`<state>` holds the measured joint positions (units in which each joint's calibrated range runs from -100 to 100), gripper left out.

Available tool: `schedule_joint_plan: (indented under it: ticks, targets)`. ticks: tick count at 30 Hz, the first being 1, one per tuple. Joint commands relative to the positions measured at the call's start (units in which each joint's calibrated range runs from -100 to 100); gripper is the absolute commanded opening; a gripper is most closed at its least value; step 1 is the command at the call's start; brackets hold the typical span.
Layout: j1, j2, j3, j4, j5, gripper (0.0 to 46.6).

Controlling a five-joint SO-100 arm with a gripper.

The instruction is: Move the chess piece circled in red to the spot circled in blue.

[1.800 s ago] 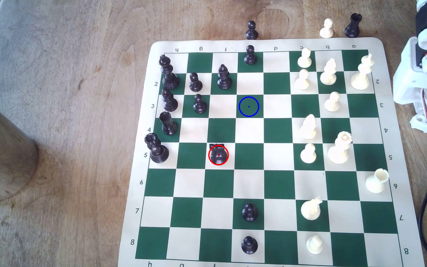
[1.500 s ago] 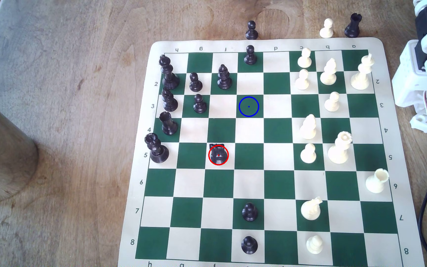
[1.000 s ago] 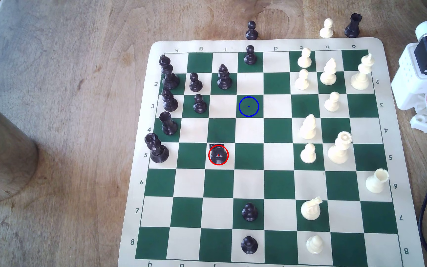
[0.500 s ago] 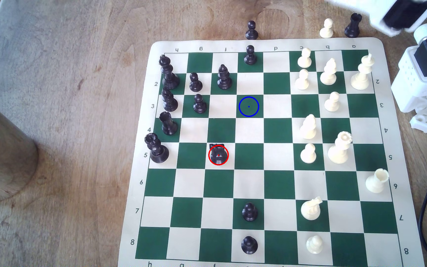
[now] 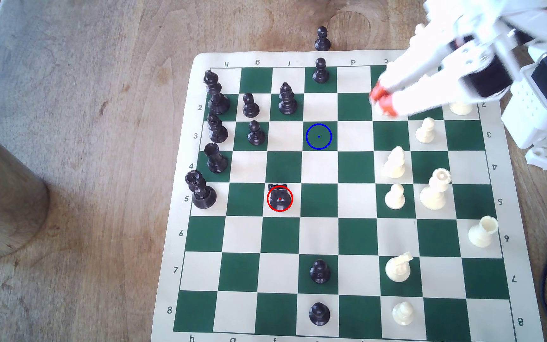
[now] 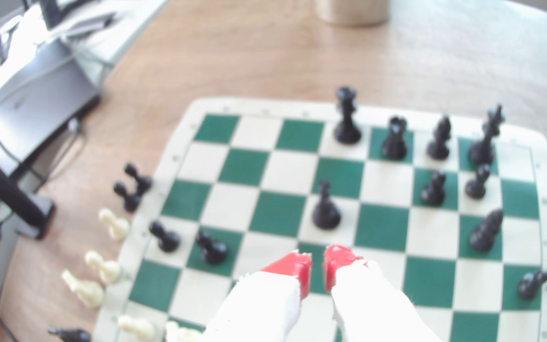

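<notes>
The knight stands upright on a cream square in the lower-left middle of the exterior view, ringed in red, on the row marked 5. The blue-ringed spot is a dark green square up and to the exterior view's right of it, two rows higher and one column over, with nothing on it. The squares between knight and spot are bare; the nearest pieces are a bishop and a pawn toward the upper left.

The gripper reaches in from the upper right corner, over the board near its top edge, above the white pieces and well apart from the knight. Its red-tipped fingers sit close together with a narrow slit between them in the wrist view, holding nothing. The board's middle and lower rows are mostly open.
</notes>
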<state>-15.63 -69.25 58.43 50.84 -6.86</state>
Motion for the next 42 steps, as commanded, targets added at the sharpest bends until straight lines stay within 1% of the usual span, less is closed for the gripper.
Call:
schedule_joint_plan:
  ticks: [1,3,7,9,11,12,15,19,20,22,24,26,28,31,42]
  targets:
    - [-0.9,6.5,-9.7,0.2,-2.6,2.0]
    - [-0.2,12.0,-13.5,0.4,-5.6,3.3]
    - [0.2,18.4,-14.2,-1.6,-7.0,3.6]
    - [0.6,21.5,-15.2,-3.7,-7.4,3.6]
    - [0.7,26.2,-19.7,-3.9,-8.0,3.6]
    - [0.7,29.7,-23.6,-3.9,-8.1,3.7]
    - [0.6,33.3,-27.0,-3.6,-7.8,4.0]
    - [1.4,40.0,-31.9,-3.6,-7.7,6.8]
    - [2.4,43.8,-36.3,-1.8,-8.4,10.1]
    - [3.1,46.2,-38.8,-1.0,-8.9,11.7]
    - [3.2,47.9,-39.6,-0.8,-8.8,12.9]
    - [3.5,50.7,-40.2,-1.0,-8.3,17.4]
    - [4.3,53.2,-41.1,-1.5,-7.5,19.5]
    - [4.6,55.8,-42.2,-1.8,-6.9,19.3]
    - [2.2,63.6,-43.1,-5.8,-5.5,17.9]
